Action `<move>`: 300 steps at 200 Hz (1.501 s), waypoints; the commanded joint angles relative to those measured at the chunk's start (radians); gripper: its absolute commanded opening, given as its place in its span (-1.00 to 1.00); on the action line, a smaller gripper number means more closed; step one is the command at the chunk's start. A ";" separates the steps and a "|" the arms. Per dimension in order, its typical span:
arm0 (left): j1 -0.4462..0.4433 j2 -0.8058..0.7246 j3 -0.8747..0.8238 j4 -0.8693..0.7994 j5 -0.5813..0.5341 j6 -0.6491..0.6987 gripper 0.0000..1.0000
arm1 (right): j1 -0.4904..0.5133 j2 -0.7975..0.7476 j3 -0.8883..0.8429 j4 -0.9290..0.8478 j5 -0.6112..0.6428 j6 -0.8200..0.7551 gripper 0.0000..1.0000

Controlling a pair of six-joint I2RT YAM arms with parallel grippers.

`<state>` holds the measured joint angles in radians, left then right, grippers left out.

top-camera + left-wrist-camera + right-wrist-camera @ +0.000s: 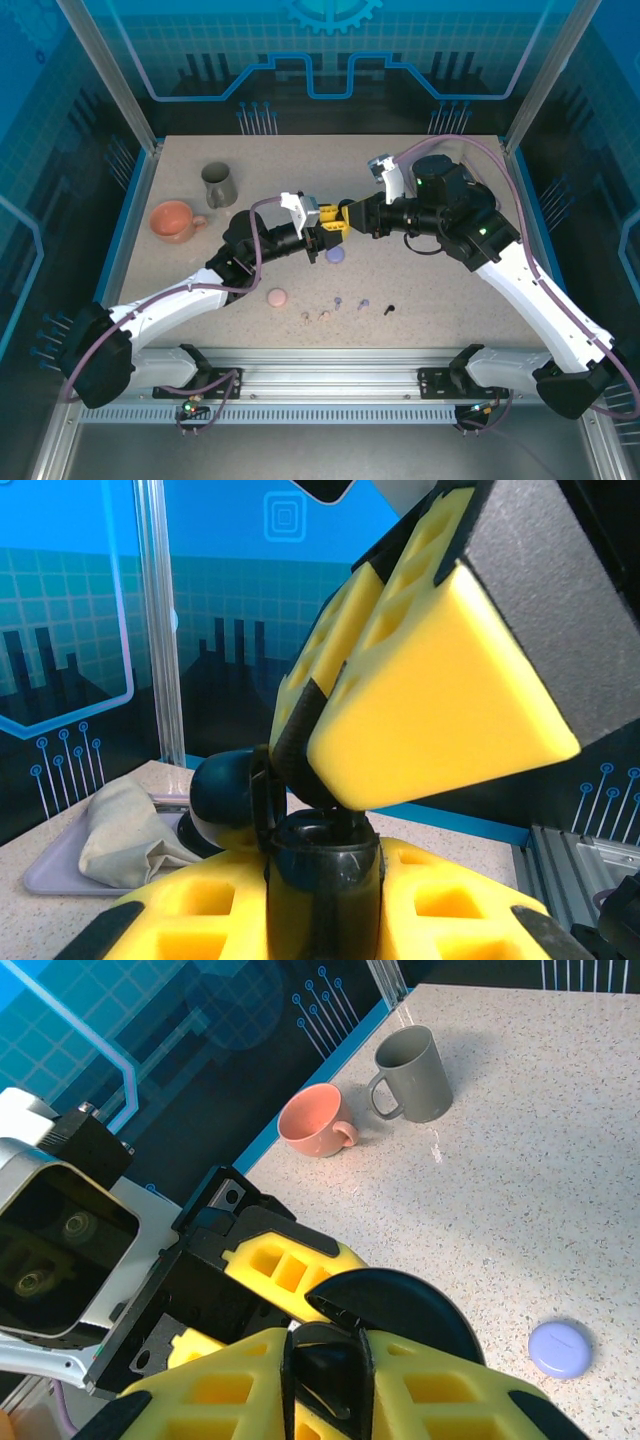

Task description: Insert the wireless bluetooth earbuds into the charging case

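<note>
Left tool (324,238) meets right tool (345,220) (earbuds (340,303) lie nearer the bases).

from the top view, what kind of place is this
Probably a robot test cell, not a home or shop. A speckled table sits inside blue walls printed with circuit graphics, and the left arm and right arm are bolted to a metal rail at its near edge.

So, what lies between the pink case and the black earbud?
In the top view, two beige earbuds and two lavender earbuds in a loose row.
</note>
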<state>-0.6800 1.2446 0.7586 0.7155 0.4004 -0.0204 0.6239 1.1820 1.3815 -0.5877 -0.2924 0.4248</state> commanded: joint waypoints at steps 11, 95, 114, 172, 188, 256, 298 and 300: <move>-0.008 0.003 0.034 0.031 0.015 0.018 -1.00 | 0.017 0.007 0.021 -0.027 -0.003 -0.009 -0.45; -0.008 0.001 0.028 0.034 0.011 0.017 -1.00 | 0.015 -0.033 0.055 -0.049 0.027 -0.012 -0.12; -0.008 -0.002 0.026 0.034 0.009 0.017 -1.00 | 0.010 -0.062 0.068 -0.074 0.069 -0.024 0.03; -0.008 -0.045 0.004 0.012 -0.033 0.048 -1.00 | -0.027 -0.177 0.034 -0.174 0.253 -0.049 0.69; -0.009 -0.071 -0.003 -0.010 -0.046 0.068 -1.00 | -0.056 -0.201 0.011 -0.220 0.294 -0.010 0.94; -0.008 -0.176 -0.039 -0.093 -0.072 0.145 -1.00 | -0.242 -0.308 -0.332 -0.342 0.260 0.504 1.00; -0.009 -0.219 -0.059 -0.124 -0.071 0.181 -1.00 | -0.190 -0.271 -0.590 -0.233 0.171 0.790 0.57; -0.010 -0.221 -0.060 -0.125 -0.072 0.182 -1.00 | -0.184 -0.260 -0.594 -0.232 0.171 0.794 0.56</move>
<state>-0.6811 1.0603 0.7162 0.6056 0.3435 0.1154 0.3996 0.8894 0.8639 -0.8616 -0.0551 0.9928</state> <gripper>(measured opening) 0.222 0.819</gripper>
